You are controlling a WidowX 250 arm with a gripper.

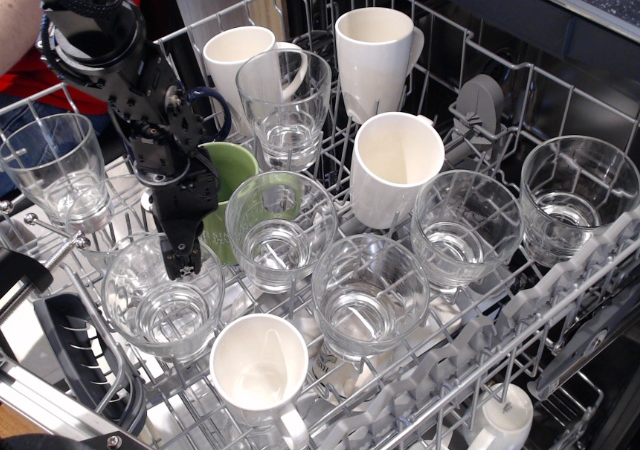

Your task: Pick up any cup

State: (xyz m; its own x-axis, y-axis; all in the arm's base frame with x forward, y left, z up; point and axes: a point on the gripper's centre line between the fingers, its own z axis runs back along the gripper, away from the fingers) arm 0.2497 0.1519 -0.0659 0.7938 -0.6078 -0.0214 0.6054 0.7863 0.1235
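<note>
Several clear glass tumblers stand upright in the dishwasher rack. The nearest cup (165, 308) is at the front left. Others stand at the centre (280, 232), front centre (368, 298) and far left (50, 170). My black gripper (183, 262) comes down from the upper left. Its tip sits at the far rim of the front-left cup, in front of the green mug (235, 162). The fingers are seen edge-on as one narrow block, so their spread does not show. The gripper holds nothing that I can see.
More tumblers stand at the back (285, 105) and right (465, 230), (578, 198). White mugs stand at the back (375, 55), (235, 55), centre (398, 165) and front (258, 368). The wire rack (560, 300) and its tines crowd everything. A black cutlery basket (85, 355) is at the front left.
</note>
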